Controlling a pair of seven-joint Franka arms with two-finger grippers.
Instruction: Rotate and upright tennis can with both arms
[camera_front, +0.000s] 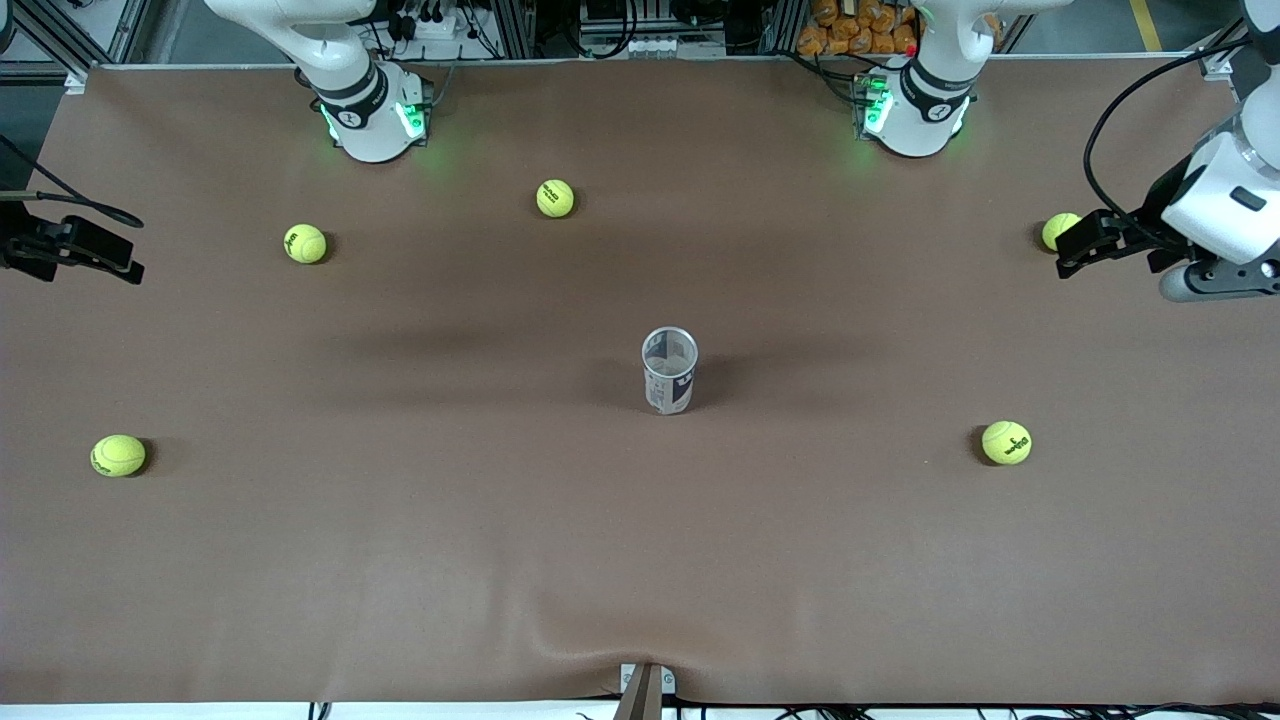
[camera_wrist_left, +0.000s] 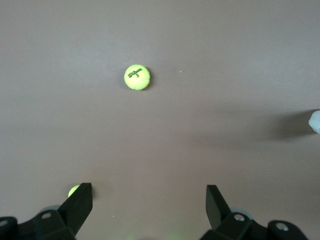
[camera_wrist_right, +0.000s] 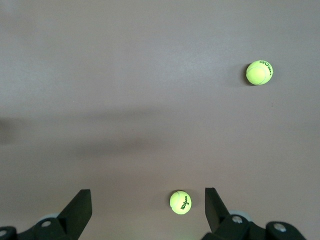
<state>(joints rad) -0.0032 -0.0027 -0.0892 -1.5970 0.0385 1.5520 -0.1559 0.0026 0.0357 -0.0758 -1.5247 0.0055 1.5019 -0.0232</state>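
Observation:
The tennis can (camera_front: 668, 372) stands upright in the middle of the table, its open metal rim facing up and its white and navy label showing on the side. A pale sliver of the tennis can (camera_wrist_left: 315, 121) also shows in the left wrist view. Both arms are drawn back from it. My left gripper (camera_front: 1075, 250) (camera_wrist_left: 148, 190) hangs open and empty over the left arm's end of the table. My right gripper (camera_front: 120, 262) (camera_wrist_right: 147, 192) is open and empty over the right arm's end. Neither gripper touches the can.
Several tennis balls lie loose on the brown table (camera_front: 500, 560). One ball (camera_front: 1058, 230) lies by the left gripper and another (camera_front: 1006, 442) nearer the front camera. Others (camera_front: 305, 243) (camera_front: 555, 198) (camera_front: 118, 455) lie toward the right arm's end.

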